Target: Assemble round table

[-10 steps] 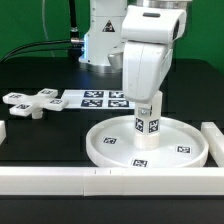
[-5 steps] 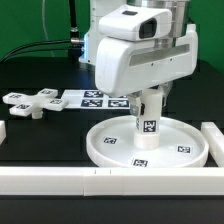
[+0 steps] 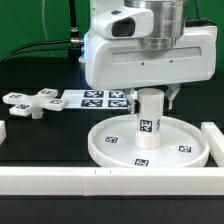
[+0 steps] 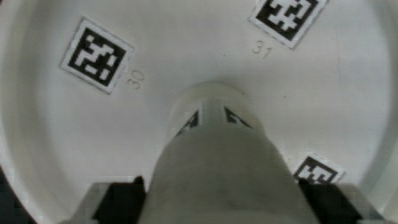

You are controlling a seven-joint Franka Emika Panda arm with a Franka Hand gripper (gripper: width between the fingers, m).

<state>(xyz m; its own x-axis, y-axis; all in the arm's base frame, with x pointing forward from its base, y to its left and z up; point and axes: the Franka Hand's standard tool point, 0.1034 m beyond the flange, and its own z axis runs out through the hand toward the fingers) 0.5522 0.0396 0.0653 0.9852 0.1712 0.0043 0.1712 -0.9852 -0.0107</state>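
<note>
The large rimmed round disc [image 3: 105, 141] lies flat at the front of the table, several tags on its face. The short thick cylinder post [image 3: 148, 124] stands upright at the disc's centre. My gripper [image 3: 150, 96] is above it, shut on the post's upper end. In the wrist view the post [image 4: 217, 140] runs down to the disc [image 4: 98, 130], with a dark finger [image 4: 118, 200] close against each side of it; my gripper [image 4: 217, 205] is there. The small cross-shaped foot [image 3: 35, 102] lies apart at the exterior view's left.
The marker board [image 3: 100, 98] lies behind the disc. A long white border bar [image 3: 60, 180] runs along the front, another [image 3: 213, 137] stands at the exterior view's right, and a short piece [image 3: 3, 132] at the left edge.
My hand has turned about the post's upright axis, so its broad face now shows. The post's tags have shifted round with it. The post stays at the disc's centre.
</note>
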